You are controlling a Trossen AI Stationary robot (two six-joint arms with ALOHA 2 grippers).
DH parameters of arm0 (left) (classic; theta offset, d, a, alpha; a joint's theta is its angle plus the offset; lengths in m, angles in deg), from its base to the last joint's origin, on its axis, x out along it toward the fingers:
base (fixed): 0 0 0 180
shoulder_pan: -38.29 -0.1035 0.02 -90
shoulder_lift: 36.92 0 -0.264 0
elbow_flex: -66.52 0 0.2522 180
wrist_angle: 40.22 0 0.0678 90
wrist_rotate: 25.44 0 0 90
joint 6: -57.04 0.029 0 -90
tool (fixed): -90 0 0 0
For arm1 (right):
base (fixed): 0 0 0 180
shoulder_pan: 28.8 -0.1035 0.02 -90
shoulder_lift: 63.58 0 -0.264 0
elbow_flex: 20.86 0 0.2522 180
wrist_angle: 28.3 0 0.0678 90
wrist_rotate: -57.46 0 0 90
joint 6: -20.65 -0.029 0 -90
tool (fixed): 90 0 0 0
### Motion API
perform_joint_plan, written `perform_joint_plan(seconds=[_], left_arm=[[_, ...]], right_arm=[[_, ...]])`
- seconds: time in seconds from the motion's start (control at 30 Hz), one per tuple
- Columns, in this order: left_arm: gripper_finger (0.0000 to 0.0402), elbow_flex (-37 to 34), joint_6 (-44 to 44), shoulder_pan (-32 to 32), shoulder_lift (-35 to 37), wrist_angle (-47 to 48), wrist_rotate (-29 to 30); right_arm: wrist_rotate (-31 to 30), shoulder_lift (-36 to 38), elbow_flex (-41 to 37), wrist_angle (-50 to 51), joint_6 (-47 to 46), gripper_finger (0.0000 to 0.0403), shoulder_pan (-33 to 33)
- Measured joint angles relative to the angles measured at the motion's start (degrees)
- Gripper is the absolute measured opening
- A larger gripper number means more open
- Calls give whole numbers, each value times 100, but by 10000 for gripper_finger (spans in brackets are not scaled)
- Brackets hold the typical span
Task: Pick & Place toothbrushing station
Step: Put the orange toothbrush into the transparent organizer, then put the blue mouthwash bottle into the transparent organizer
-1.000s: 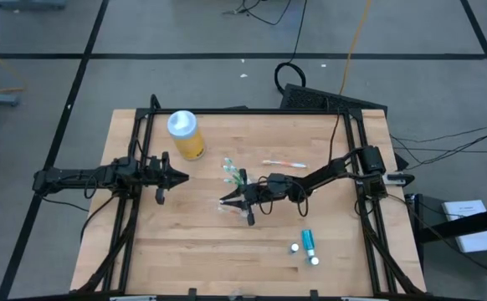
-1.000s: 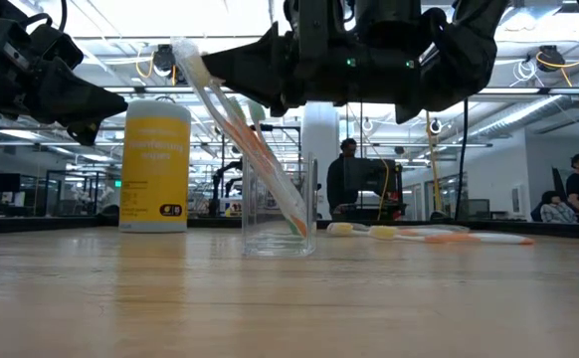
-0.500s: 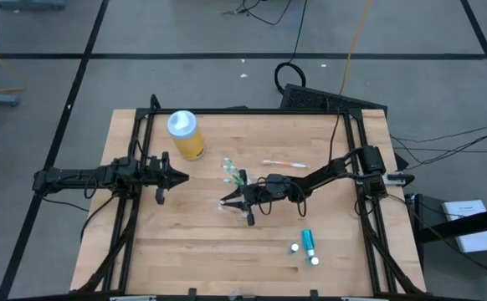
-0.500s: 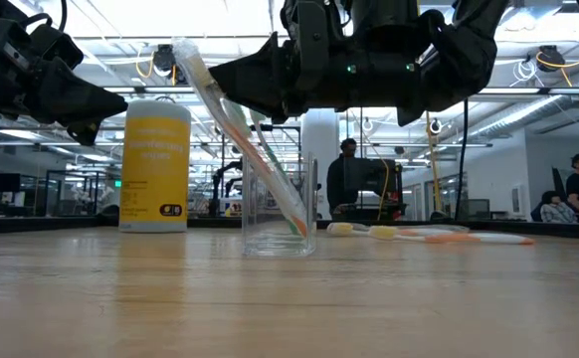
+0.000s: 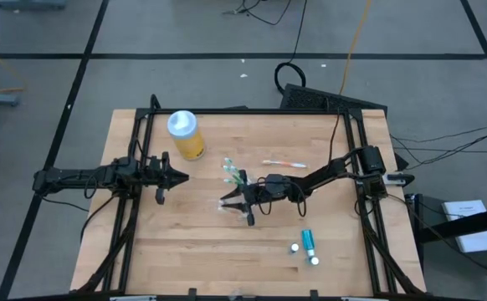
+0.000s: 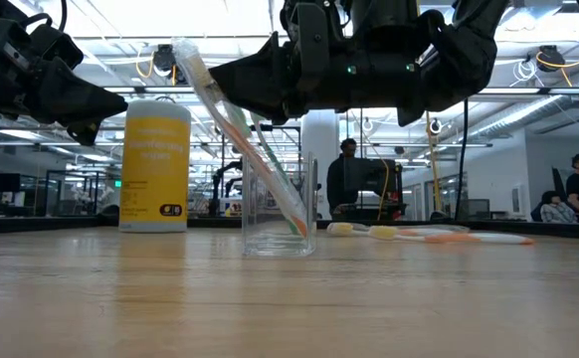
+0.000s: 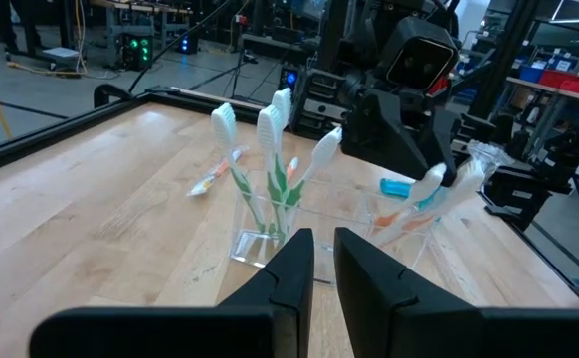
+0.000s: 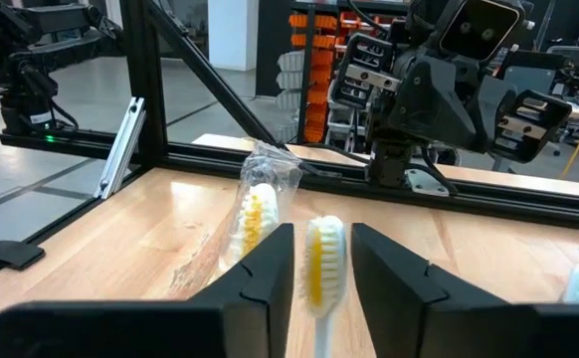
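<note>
Near the middle of the wooden surface (image 5: pixel 185 242) stands the clear cup (image 6: pixel 279 207), with toothbrushes (image 7: pixel 270 149) leaning in it, heads up and tilted toward the left arm. The right gripper (image 5: pixel 233 203) hovers right over the cup; in its wrist view a white brush head (image 8: pixel 323 261) sits between its two fingers (image 8: pixel 260 268), which stand slightly parted on either side of it, and I cannot tell whether they touch it. Another brush head in a clear wrapper (image 8: pixel 260 204) shows just beyond. The left gripper (image 5: pixel 179 176) waits well off to the cup's left, pointing at it, its fingers close together with only a narrow slit between and nothing held. The yellow bottle (image 5: pixel 185 135) stands upright behind. Two toothbrushes lie flat beyond the cup, and the teal tubes (image 5: pixel 308 241) lie near the front right.
</note>
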Motion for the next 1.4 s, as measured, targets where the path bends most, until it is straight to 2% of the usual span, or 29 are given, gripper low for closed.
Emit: perform_joint_plan(seconds=[0.37, 0.53, 0.77, 1.0, 1.23, 1.4], left_arm=[[49, -1, 0, 1, 0, -2, 1], [49, 0, -1, 1, 0, 0, 0], [49, -1, -1, 1, 0, 0, 0], [49, -2, 1, 1, 0, 0, 0], [49, -2, -1, -1, 0, 0, 1], [49, -1, 0, 0, 0, -1, 1]], right_arm=[[0, 92, 0, -3, 0, 148, 0], [2, 254, 0, 131, 0, 155, 0], [1, 659, -2, 847, 343, 154, 0], [-47, 1299, -2, 2069, 668, 156, 4], [-610, 2146, -2, 4029, 849, 146, 11], [-760, 2582, -7, 5276, 634, 144, 11]])
